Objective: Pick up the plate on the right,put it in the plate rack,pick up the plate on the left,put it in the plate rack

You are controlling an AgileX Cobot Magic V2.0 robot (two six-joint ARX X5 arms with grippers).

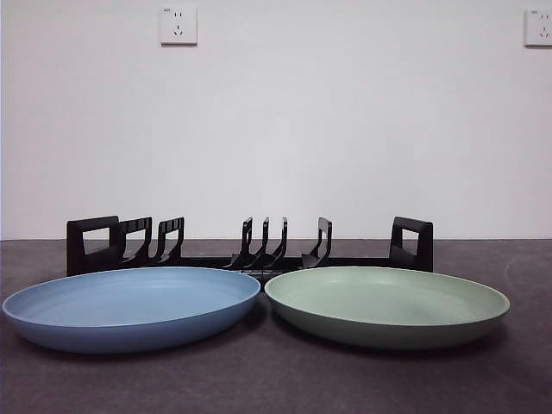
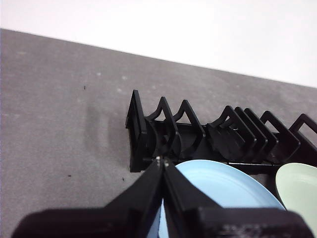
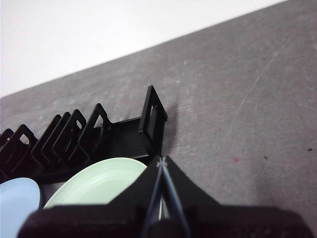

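Observation:
A blue plate (image 1: 129,306) lies flat on the left of the dark table and a green plate (image 1: 386,304) lies flat on the right, their rims almost touching. Behind both stands the long black plate rack (image 1: 250,250) with nothing in its slots. My left gripper (image 2: 162,160) is shut with nothing in it, held above the blue plate (image 2: 223,186), short of the rack's left end (image 2: 138,134). My right gripper (image 3: 160,161) is shut and holds nothing, above the green plate (image 3: 101,183), with the rack's right end (image 3: 153,121) just beyond. Neither gripper shows in the front view.
The grey table (image 1: 276,379) runs back to a white wall with two sockets (image 1: 178,26). Bare tabletop lies on the far side of the rack's left end (image 2: 59,124) and off its right end (image 3: 247,114).

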